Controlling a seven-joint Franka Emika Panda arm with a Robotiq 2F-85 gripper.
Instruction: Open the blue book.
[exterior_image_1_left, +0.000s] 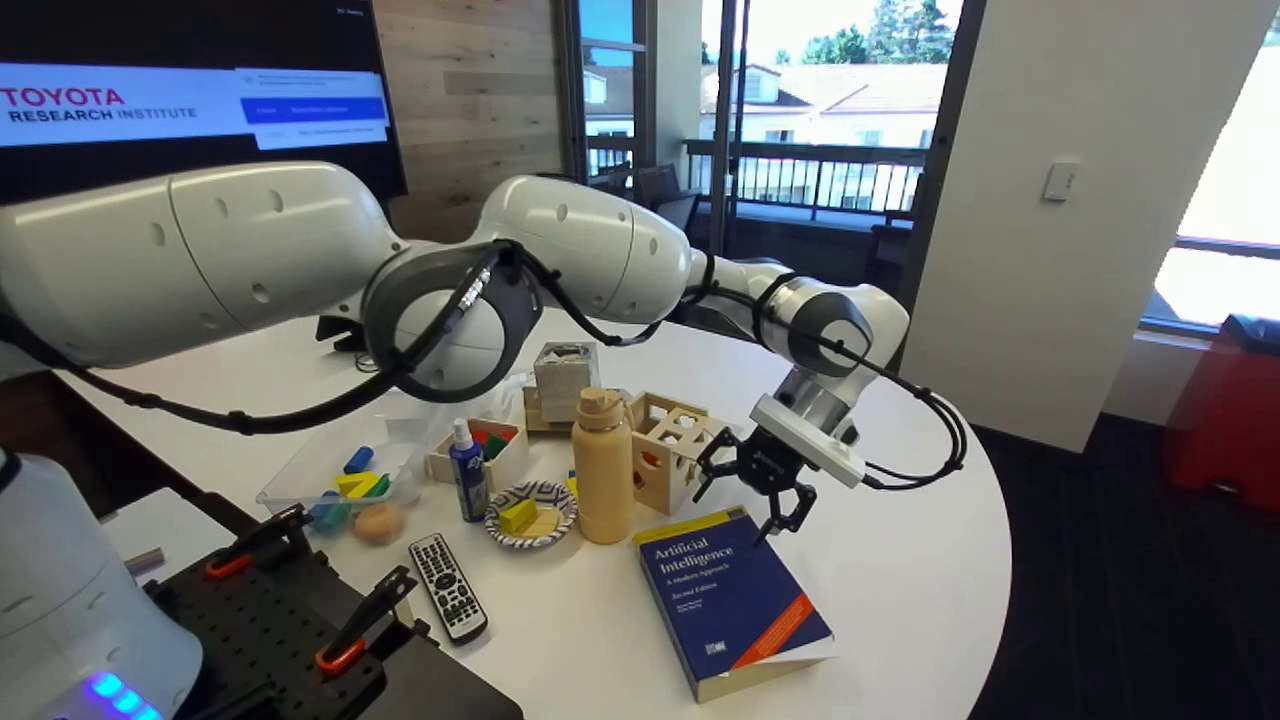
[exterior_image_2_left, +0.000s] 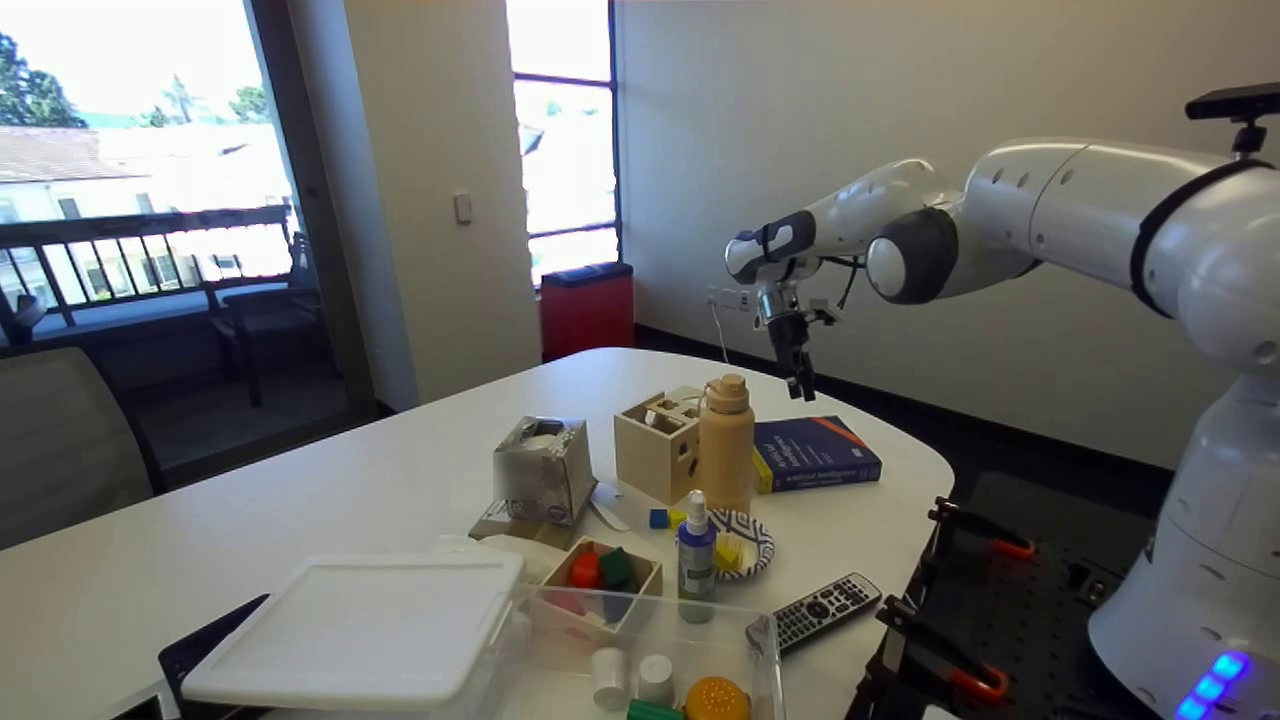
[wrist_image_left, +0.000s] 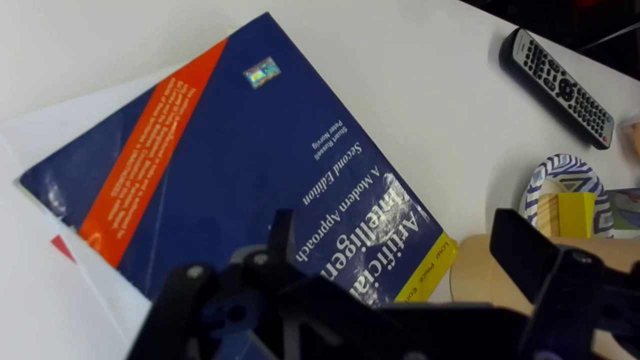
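Note:
The blue book (exterior_image_1_left: 730, 610) lies flat and closed on the white table, cover up, with white lettering, a red diagonal band and a yellow strip. It also shows in an exterior view (exterior_image_2_left: 815, 455), where its spine faces the camera, and in the wrist view (wrist_image_left: 215, 175). My gripper (exterior_image_1_left: 729, 520) is open and empty, above the book's yellow-strip end. In an exterior view the gripper (exterior_image_2_left: 802, 392) hangs clear above the book. In the wrist view the fingers (wrist_image_left: 395, 215) are wide apart, one over the cover, one over the tan bottle's side. Part of the book's yellow end is hidden behind the gripper.
The tan bottle (exterior_image_1_left: 603, 480) stands close by the book's yellow end, with a wooden shape box (exterior_image_1_left: 660, 470) behind it. A patterned bowl (exterior_image_1_left: 540, 490), a purple spray bottle (exterior_image_1_left: 468, 475) and a remote (exterior_image_1_left: 447, 588) lie toward the robot base. The table edge curves beyond the book.

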